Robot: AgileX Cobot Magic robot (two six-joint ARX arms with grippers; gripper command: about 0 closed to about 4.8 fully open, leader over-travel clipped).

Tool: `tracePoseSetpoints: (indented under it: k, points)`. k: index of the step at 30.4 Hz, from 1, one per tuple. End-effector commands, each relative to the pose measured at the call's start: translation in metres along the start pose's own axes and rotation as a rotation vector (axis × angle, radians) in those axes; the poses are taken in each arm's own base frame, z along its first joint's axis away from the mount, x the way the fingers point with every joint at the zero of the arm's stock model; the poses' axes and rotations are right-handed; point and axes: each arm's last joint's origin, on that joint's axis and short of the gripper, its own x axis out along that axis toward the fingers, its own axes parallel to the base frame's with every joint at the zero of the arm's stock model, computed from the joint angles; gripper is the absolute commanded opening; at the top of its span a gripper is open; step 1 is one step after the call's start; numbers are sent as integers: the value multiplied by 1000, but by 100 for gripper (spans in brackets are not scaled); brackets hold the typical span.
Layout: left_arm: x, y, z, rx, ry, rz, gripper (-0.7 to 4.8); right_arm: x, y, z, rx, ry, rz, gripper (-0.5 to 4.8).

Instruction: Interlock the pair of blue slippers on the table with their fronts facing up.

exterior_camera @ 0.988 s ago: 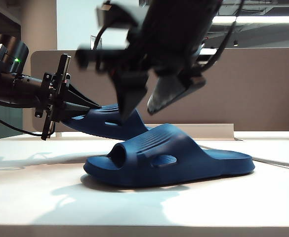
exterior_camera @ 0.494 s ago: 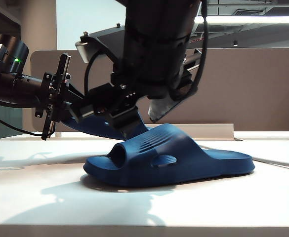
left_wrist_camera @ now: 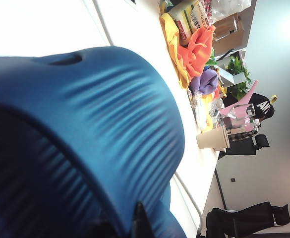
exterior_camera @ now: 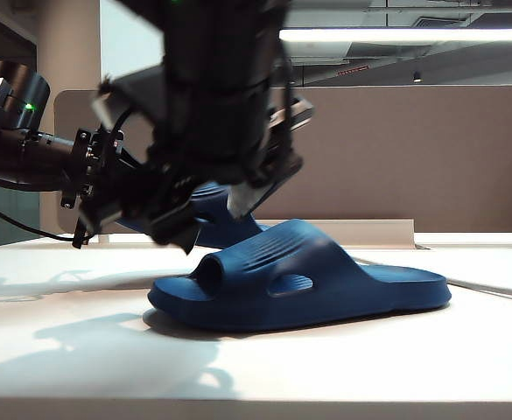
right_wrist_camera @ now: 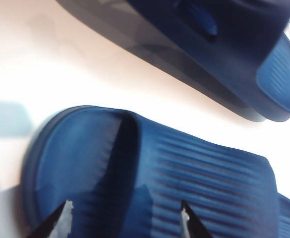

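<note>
One blue slipper [exterior_camera: 299,282] lies flat on the white table [exterior_camera: 369,367], toe to the left. The other slipper [exterior_camera: 210,210] hangs tilted behind it, off the table, with my left gripper [exterior_camera: 124,188] shut on its strap; in the left wrist view that ribbed strap [left_wrist_camera: 100,129] fills the frame around the left gripper [left_wrist_camera: 130,229]. My right gripper [exterior_camera: 216,219], blurred, hangs open just above the lying slipper's toe end. In the right wrist view the right gripper [right_wrist_camera: 125,218] spans the strap's front edge of this slipper [right_wrist_camera: 194,173], apart from it, and the raised slipper [right_wrist_camera: 224,34] lies beyond.
A brown-grey partition [exterior_camera: 431,149] and a low white ledge [exterior_camera: 361,229] stand behind the table. A thin cable [exterior_camera: 492,287] runs along the table at the right. Coloured cloths [left_wrist_camera: 194,49] and a paper cup [left_wrist_camera: 211,139] sit far off.
My right arm has swung down and to the left over the lying slipper's toe end, and its jaws have widened. The left arm and its slipper have stayed still.
</note>
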Motion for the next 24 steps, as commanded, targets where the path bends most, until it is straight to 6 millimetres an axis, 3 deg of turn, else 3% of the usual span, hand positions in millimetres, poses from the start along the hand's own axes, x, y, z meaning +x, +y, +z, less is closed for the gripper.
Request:
tracePoseSetpoints:
  k: [1, 24]
  points:
    - [-1, -4, 2, 31, 9, -31, -6, 3, 6, 0, -56, 27, -93, 276]
    - [-1, -5, 2, 31, 28, -50, -6, 24, 19, -15, -118, 83, -160, 275]
